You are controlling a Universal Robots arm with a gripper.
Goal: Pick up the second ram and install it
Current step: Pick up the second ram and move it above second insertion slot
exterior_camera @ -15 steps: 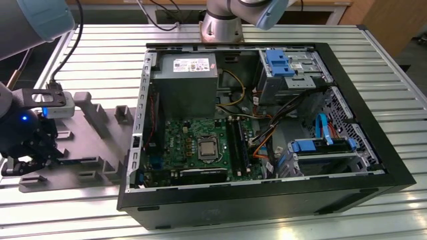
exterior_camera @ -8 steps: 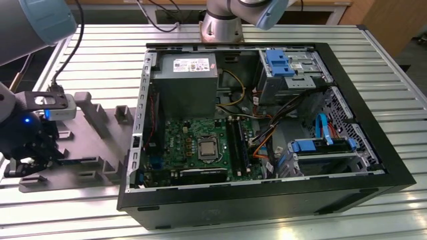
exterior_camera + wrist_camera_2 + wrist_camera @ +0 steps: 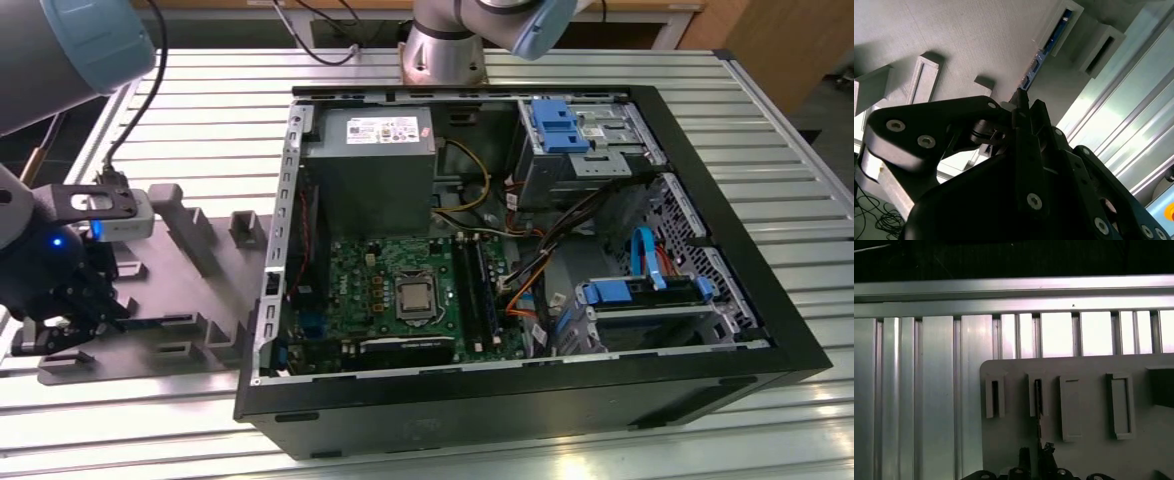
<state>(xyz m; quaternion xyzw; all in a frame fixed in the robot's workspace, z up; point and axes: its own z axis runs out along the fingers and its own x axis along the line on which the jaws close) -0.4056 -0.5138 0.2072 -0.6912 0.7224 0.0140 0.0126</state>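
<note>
Slatted aluminium table [image 3: 801, 200] carries everything. An open PC case [image 3: 534, 420] lies on its side mid-table, w/ a green motherboard [image 3: 360, 275] and a grey power supply box [image 3: 367, 170] inside. The arm's base [image 3: 447, 50] stands behind the case.

A grey plastic tray [image 3: 200, 300] w/ raised blocks sits just beside the case, on the exterior view's left. The gripper [image 3: 60, 320] hangs low over the tray's far end, well apart from the case.

In the second wrist view the ram stick [image 3: 1035, 67] shows as a thin blue strip. It runs edge-on from a slotted block on the tray straight into the gripper [image 3: 1024, 100]. The two black fingers [image 3: 1040, 117] are open around the near end of the stick, one each side.

In the first wrist view the ram stick [image 3: 1038, 395] is a dark thin line. It stands in the second slotted block along the tray's edge, and the gripper [image 3: 1035, 452] is open around its lower part. The stick's far end sits in the block's slot, so it is in the tray, not in the motherboard.
</note>
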